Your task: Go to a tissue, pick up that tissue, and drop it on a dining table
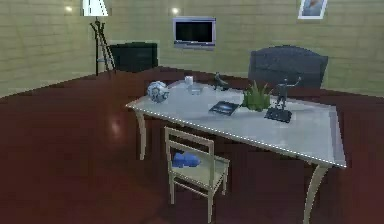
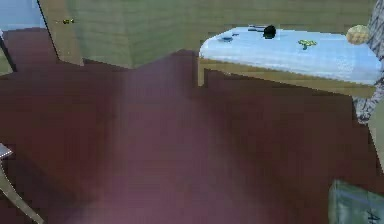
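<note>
- Ahead and slightly right in the forward view, the dining table (image 1: 310, 135) runs from near right to far left. Its near-right end is bare, which looks like the natural spot for a drop.
- Clutter gathers toward the table's far-left half: a round blue-and-white thing (image 1: 158, 91), a small pale box (image 1: 194, 88), a dark flat thing (image 1: 224, 107), a potted plant (image 1: 257, 97) and a dark figurine (image 1: 284, 95) on a base.
- The pale box is the likeliest place for the tissue, judging by its shape and colour. It is too small to be sure.
- A wooden chair (image 1: 190, 145) stands at the near long edge with a blue thing (image 1: 184, 159) lying on its seat. The chair blocks part of that edge, so a reach from that side would have to pass to its left or right.
- A dark sofa (image 1: 288, 65) sits just beyond the far edge and narrows the passage there.
- Open red floor (image 1: 60, 150) lies to the left of the table, giving the base room to drive and turn.
- To the side, in the arm side view, wide bare floor leads out to a bed (image 2: 300, 60) at the far right and a door (image 2: 62, 28) at the far left. Small things lie on the bed cover.
- How the gripper's jaws stand cannot be told.
</note>
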Controlling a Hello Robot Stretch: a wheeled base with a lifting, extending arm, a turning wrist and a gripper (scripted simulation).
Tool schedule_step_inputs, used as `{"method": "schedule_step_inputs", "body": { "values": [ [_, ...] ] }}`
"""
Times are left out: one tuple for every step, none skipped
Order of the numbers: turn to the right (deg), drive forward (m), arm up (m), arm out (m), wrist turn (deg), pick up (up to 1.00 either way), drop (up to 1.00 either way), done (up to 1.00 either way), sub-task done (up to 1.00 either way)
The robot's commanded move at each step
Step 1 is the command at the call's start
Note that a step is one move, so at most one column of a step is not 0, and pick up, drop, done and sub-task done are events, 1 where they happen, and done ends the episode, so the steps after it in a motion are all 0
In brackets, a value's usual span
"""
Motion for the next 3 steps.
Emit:
{"method": "schedule_step_inputs", "body": {
  "values": [
    [-45.0, 0.0, 0.0, 0.0, 0.0, 0.0, 0.0, 0.0, 0.0],
    [-6.0, 0.0, 0.0, 0.0, 0.0, 0.0, 0.0, 0.0, 0.0],
    [0.0, 1.0, 0.0, 0.0, 0.0, 0.0, 0.0, 0.0, 0.0]
  ]
}}
